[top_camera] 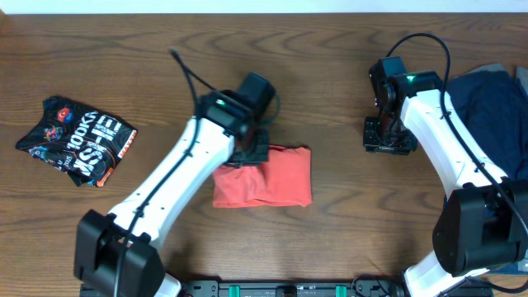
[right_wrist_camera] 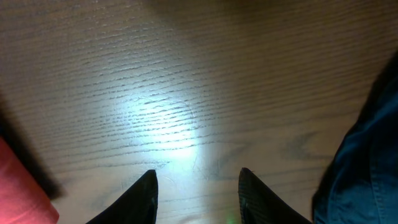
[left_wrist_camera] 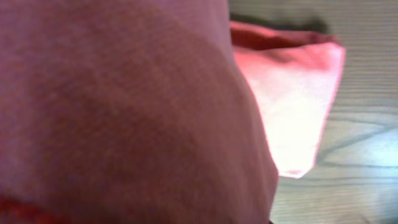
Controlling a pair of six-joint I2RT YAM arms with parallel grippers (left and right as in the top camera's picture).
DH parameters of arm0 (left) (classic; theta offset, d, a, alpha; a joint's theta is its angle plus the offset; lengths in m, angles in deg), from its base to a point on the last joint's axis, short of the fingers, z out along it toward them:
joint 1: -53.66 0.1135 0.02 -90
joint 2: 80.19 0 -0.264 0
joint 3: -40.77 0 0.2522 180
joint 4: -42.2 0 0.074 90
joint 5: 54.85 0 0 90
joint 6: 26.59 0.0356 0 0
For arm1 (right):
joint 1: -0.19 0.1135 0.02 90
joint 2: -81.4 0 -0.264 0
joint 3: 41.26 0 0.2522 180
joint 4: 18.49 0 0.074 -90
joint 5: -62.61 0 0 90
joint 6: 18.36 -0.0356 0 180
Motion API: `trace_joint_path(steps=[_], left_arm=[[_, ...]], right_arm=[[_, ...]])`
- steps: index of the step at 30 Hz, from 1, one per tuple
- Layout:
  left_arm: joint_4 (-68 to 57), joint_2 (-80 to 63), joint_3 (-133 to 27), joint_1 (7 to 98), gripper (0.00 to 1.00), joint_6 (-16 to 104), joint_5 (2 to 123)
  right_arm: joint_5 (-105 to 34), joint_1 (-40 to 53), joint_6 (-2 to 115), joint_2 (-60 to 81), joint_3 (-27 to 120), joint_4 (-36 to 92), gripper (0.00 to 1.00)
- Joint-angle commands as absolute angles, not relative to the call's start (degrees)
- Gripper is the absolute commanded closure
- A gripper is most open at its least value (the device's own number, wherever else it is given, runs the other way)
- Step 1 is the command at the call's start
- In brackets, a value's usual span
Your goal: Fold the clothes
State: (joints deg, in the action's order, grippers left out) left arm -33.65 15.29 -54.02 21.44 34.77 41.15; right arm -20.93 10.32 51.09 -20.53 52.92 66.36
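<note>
brown wooden tabletop carries the coral-red t-shirt near its centre. left fingers sit at its top-left corner, buried in cloth, so i cannot tell whether they grip. right fingers hang partly open over bare wood, holding nothing, near the navy garment.

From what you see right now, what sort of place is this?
Likely a robotics lab bench, not a home: left arm and right arm at a wooden table, with a folded coral-red shirt, a black printed shirt and a navy garment laid out.
</note>
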Motion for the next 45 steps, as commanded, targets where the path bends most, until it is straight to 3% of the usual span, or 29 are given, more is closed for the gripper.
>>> trace_joint_path(steps=[1, 12, 20, 24, 28, 33, 39, 45], left_arm=[[-32.0, 16.2, -54.9, 19.2, 0.79, 31.6, 41.8], [-26.1, 20.2, -54.9, 14.8, 0.73, 29.6, 47.6], [-19.1, 19.5, -54.9, 13.8, 0.54, 31.3, 58.7], [-23.2, 16.1, -54.9, 17.7, 0.53, 36.3, 58.7], [-27.4, 10.4, -54.9, 24.9, 0.53, 38.8, 54.3], [-30.5, 4.9, -54.9, 35.7, 0.53, 38.7, 46.4], [-31.6, 4.8, -54.6, 45.3, 0.52, 38.7, 46.0], [-32.2, 5.1, -53.9, 48.9, 0.52, 38.7, 46.0]], right_arm=[[-20.4, 10.0, 51.6, -19.9, 53.1, 66.5, 0.59], [-20.4, 10.0, 52.4, -19.9, 53.1, 66.6, 0.59], [-24.3, 10.0, 53.8, -19.9, 53.1, 65.5, 0.57], [-30.4, 10.0, 60.0, -19.9, 53.1, 63.6, 0.57], [-49.8, 10.1, 71.6, -19.9, 53.1, 58.7, 0.57], [-67.8, 12.9, 73.6, -19.9, 53.1, 50.3, 0.53], [-65.9, 22.0, 73.4, -20.8, 53.1, 46.8, 0.51], [-58.6, 30.7, 69.6, -24.4, 53.1, 44.5, 0.51]])
